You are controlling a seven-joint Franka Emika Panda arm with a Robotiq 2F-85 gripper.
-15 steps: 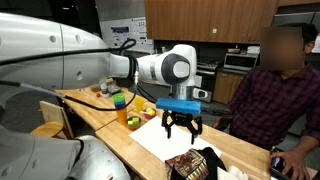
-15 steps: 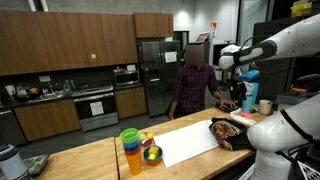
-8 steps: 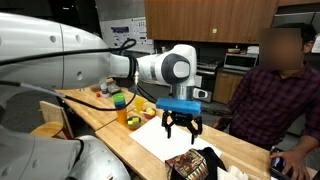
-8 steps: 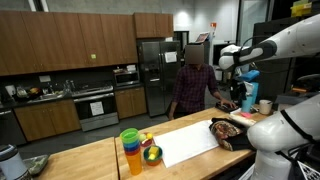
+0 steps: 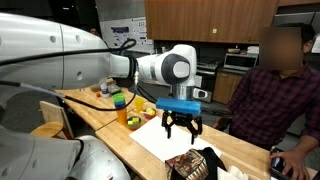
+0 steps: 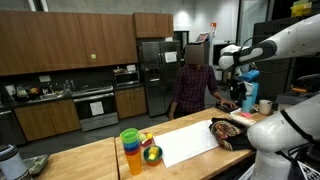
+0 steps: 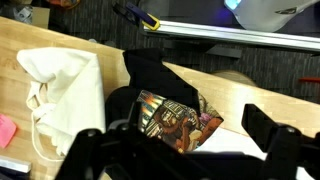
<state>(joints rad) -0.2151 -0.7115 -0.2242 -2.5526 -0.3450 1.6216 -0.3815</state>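
My gripper hangs open in the air above the wooden table, nothing between its fingers. Below and just in front of it lies a colourful printed packet on a black cloth bag. In the wrist view the packet lies between the two dark fingers, resting on the black bag, and my gripper is well above it. A white sheet is spread on the table under the gripper. In an exterior view the gripper hovers over the packet and bag.
A stack of coloured cups and a bowl of fruit stand beside the white sheet. A white cloth bag lies next to the black one. A person stands close across the table; a mug stands near them.
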